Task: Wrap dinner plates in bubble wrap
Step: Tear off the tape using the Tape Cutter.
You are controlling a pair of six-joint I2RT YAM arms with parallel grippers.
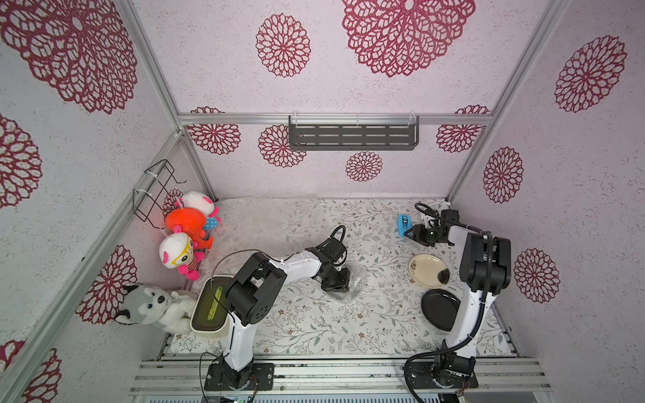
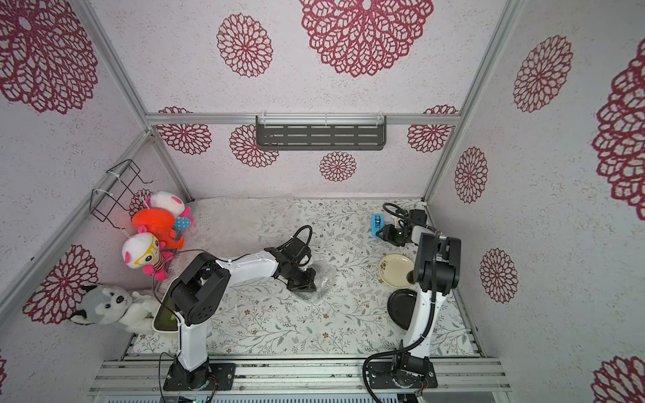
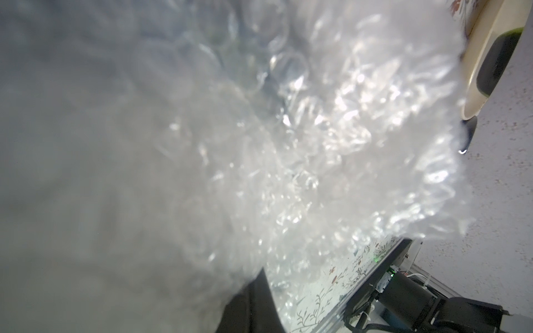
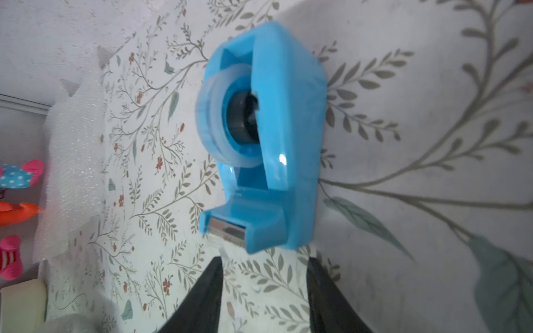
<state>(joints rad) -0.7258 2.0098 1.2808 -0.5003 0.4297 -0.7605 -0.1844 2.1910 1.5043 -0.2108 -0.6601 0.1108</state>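
White links point(image 1: 300, 265), black joints point(image 1: 256, 289), black cables point(image 1: 419, 356); right claw point(image 4: 264, 262) apparently black.

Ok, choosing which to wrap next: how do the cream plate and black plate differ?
The cream plate is pale with a small brown mark; the black plate is plain dark. The cream plate sits farther back; the right arm partly hides the black plate. Both lie flat, unwrapped.

We see a floral-print counter point(image 1: 314, 324) with a flat bubble wrap sheet point(image 1: 258, 216) at its far left and a crumpled wrap bundle point(image 1: 356, 279) near the middle. Toward the right lie a blue tape dispenser point(image 1: 403, 223), a cream plate point(image 1: 427, 270) and a black plate point(image 1: 439, 308). A cream tub point(image 1: 209, 307) sits at the near left.
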